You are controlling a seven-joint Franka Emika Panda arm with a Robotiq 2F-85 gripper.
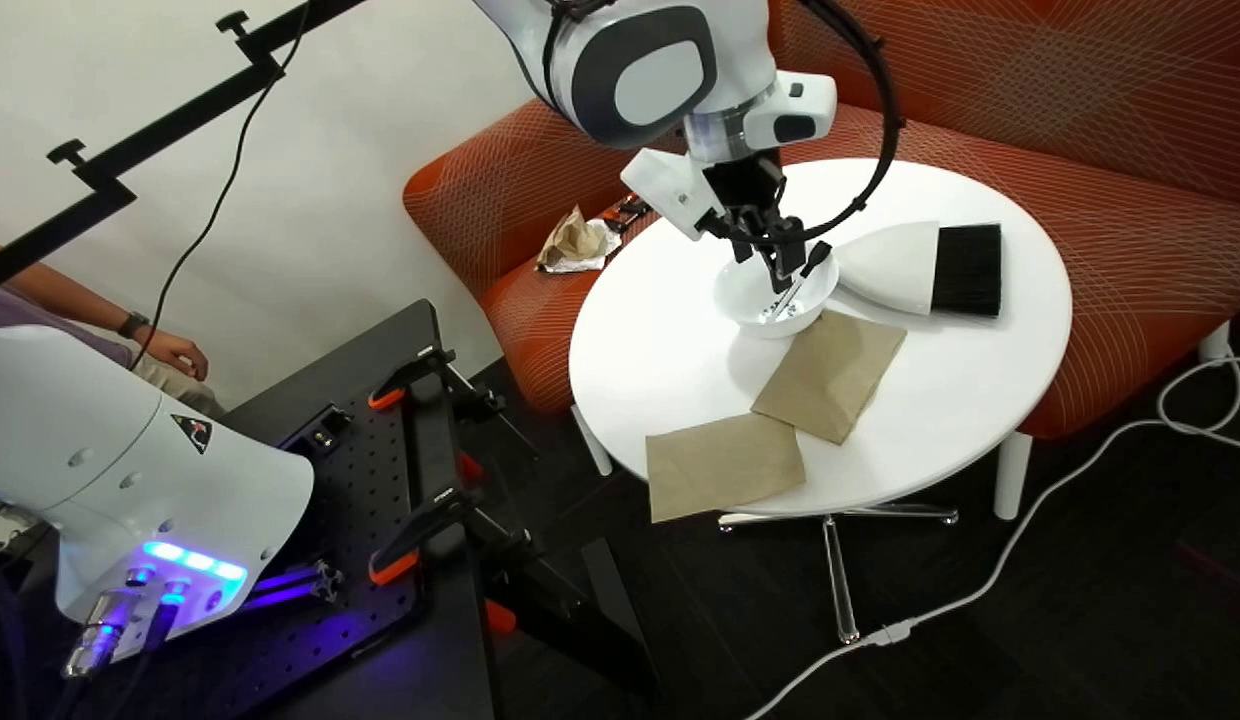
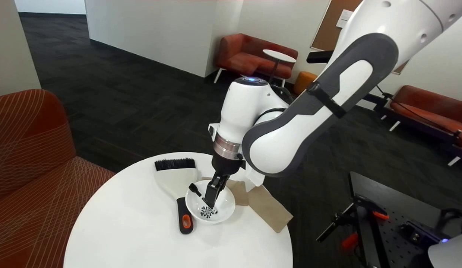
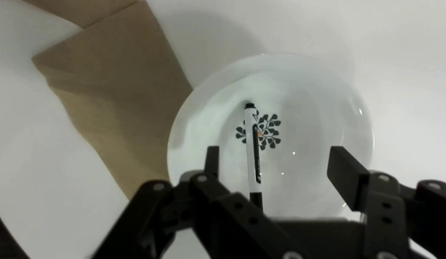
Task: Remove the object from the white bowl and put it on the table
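Cannot read the tiny marks on the pen (image 3: pixel 252 154) in the wrist view, nor see its lower end behind the tool (image 3: pixel 275 162). Cannot follow the table (image 2: pixel 141 230) past the bottom edge in an exterior view, nor the arm (image 2: pixel 313 130) beyond the top.

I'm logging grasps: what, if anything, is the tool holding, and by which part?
Nothing is held: the tool is open, with gaps either side of the pen, which leans in the white bowl.
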